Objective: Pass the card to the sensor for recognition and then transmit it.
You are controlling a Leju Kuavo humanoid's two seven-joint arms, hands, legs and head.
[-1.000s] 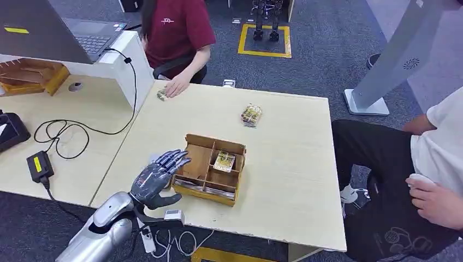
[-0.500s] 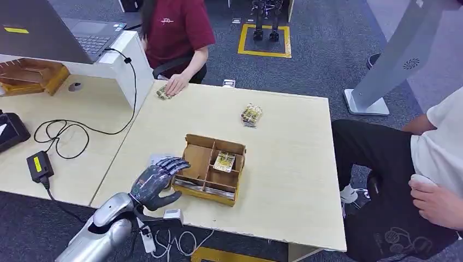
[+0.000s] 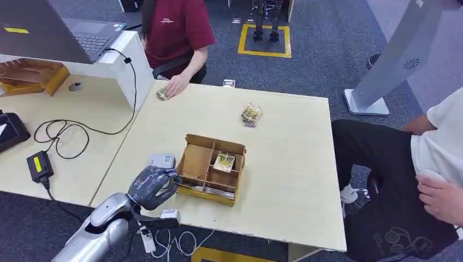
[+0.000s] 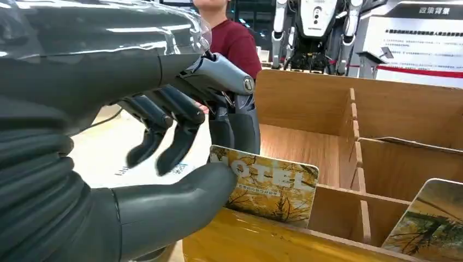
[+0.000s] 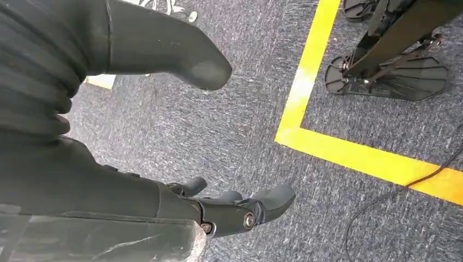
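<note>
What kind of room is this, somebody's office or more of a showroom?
Probably a robot lab or demo hall laid out like an office: pale desks with a laptop, grey carpet marked with yellow tape, and other robots standing by a display board.

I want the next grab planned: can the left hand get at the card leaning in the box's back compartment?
Probably yes. The left hand already grips a card at the box's near edge; the other card stands uncovered in the open-topped box, but the hand is occupied first.
</note>
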